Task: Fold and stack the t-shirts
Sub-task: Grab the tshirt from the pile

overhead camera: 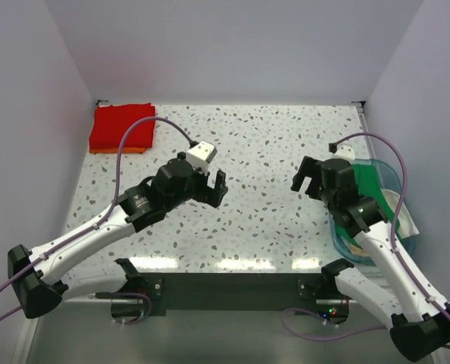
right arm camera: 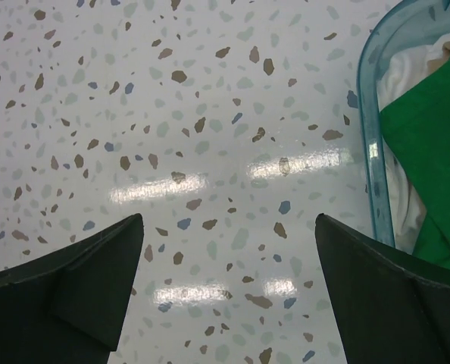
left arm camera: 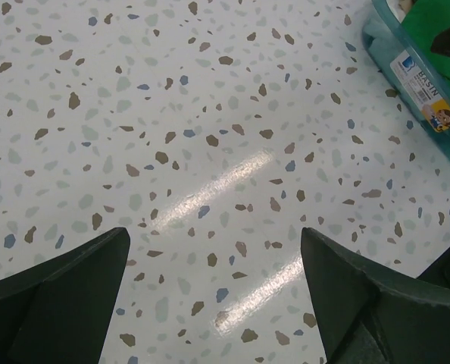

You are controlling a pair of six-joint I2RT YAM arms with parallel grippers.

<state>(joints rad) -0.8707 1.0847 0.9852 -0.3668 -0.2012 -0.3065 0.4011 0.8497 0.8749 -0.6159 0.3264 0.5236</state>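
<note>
left gripper (overhead camera: pixel 211 186) and right gripper (overhead camera: pixel 307 178) are hanging wide open, holding nothing
the red t-shirt (overhead camera: pixel 123 125) is lying folded on the orange t-shirt (overhead camera: pixel 115 150), far left on the table (overhead camera: pixel 270 152). the green t-shirt (overhead camera: pixel 373 182) and a white t-shirt (right arm camera: pixel 399 76) are waiting in the basket (right arm camera: pixel 369 136), not folded yet.

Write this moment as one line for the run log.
left fingers: open, empty | right fingers: open, empty | red t-shirt: folded, on orange t-shirt | green t-shirt: in basket
</note>
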